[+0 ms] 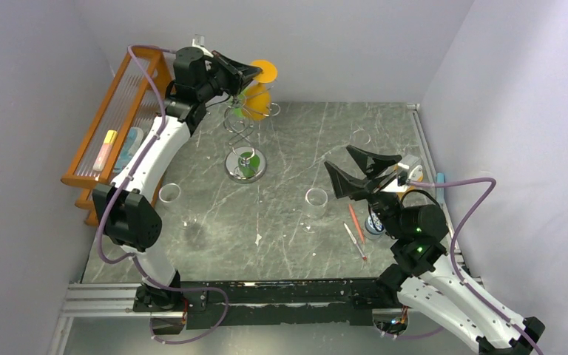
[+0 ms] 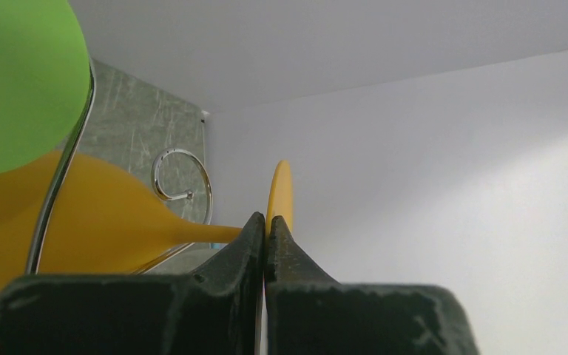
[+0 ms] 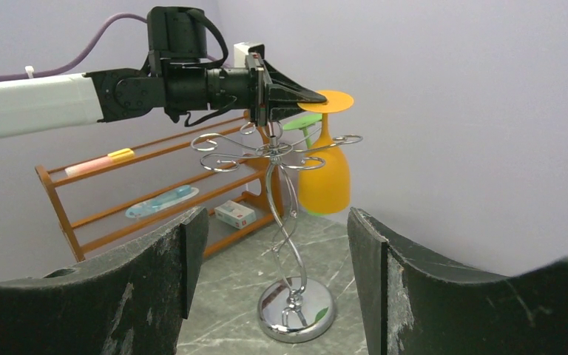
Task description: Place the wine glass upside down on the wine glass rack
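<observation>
From the top: the left arm reaches to the far-left corner. The left gripper sits at the top of the rack, clamped on the foot of the orange glass. A green glass hangs on the rack just beside it. A wooden shelf stands against the left wall. The right gripper hovers over the right side of the table, jaws spread wide with nothing in them, well apart from the rack.

Left wrist: the fingers are pressed together on the rim of the orange foot. The stem runs off left into the bowl, with a curled hook just behind it.

Right wrist: best look of the three. The orange glass is upside down, foot on top, bowl hanging beside the rack's twisted stem. The foot sits a little above the hook arms. I can't quite tell if the glass's stem is inside a hook or only next to it.
</observation>
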Action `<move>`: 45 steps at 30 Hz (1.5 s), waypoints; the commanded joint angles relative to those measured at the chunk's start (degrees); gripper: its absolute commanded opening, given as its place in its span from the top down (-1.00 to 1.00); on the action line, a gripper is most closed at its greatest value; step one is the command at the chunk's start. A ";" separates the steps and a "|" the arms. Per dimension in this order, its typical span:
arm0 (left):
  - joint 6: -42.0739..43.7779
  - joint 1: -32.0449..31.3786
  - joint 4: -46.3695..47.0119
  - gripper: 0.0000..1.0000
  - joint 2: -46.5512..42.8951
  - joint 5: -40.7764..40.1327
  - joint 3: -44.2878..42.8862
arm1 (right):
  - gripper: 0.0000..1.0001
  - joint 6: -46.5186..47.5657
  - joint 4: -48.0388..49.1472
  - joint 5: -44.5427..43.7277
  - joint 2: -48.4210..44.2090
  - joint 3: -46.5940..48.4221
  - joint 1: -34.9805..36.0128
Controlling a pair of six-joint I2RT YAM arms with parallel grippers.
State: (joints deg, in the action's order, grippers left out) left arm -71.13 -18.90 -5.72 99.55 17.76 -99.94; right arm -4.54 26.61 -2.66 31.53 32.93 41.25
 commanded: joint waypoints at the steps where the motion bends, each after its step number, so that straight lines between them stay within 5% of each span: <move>1: 1.29 -1.67 0.03 0.90 0.39 -1.18 -2.19 | -0.45 -0.39 0.37 -0.77 -0.61 -0.93 0.07; 22: 6.74 -6.13 -6.71 0.90 5.30 -13.97 -9.57 | -0.45 -0.12 -0.08 -1.04 -1.81 -1.31 0.05; 34: 4.48 -6.19 -4.93 0.90 8.08 -10.37 -10.32 | -0.46 0.23 -0.38 -1.30 -1.98 -1.20 0.10; 45: 8.86 -6.41 -6.23 0.82 7.90 -17.48 -12.37 | -0.46 0.18 -0.23 -1.08 -1.47 -0.96 0.07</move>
State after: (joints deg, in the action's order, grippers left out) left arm -64.60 -24.99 -11.92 106.89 4.25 -110.08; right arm -4.71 26.22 -3.29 30.35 32.29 41.25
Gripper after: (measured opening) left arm 0.080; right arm 0.727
